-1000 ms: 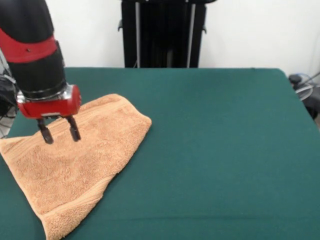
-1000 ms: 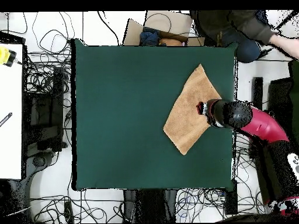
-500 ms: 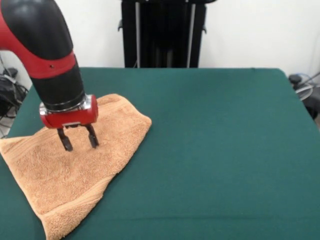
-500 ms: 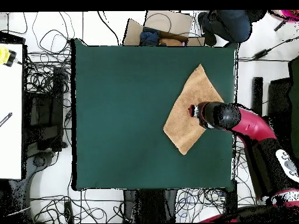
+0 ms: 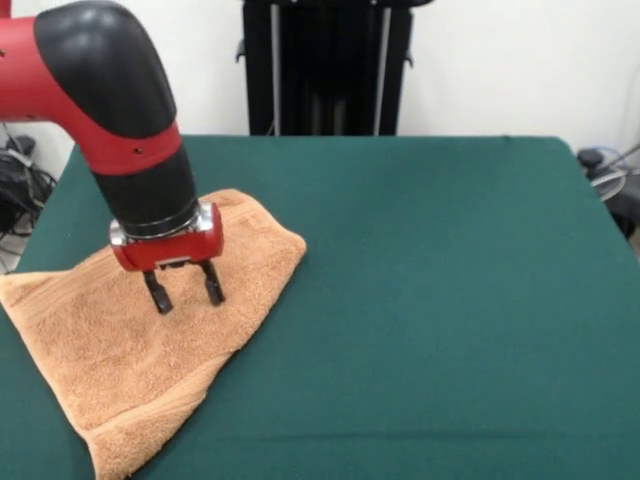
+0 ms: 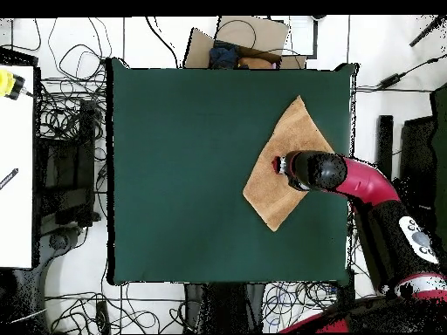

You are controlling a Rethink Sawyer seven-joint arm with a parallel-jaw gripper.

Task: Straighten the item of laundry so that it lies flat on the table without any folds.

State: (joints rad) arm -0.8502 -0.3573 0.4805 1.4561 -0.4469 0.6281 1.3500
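Orange-tan terry towel (image 5: pixel 150 330), folded into rough triangle, on green tabletop (image 5: pixel 450 300) near one side edge. Long axis diagonal across tabletop, narrow end (image 5: pixel 115 455) toward front camera. Pincer (image 5: pixel 185 292): fingers apart, empty, tips pressed on towel's middle, toward folded edge. Towel directly beneath pincer, extending mostly to its camera-left. Fold not yet opened; likely next need: a slide across tabletop under the open fingers.

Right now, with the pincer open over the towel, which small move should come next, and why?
Probably keep the open fingers pressed on the towel and drag it to the right in the front view. The towel looks folded into a triangle on the table, and the open fingers press on its middle, gripping nothing.
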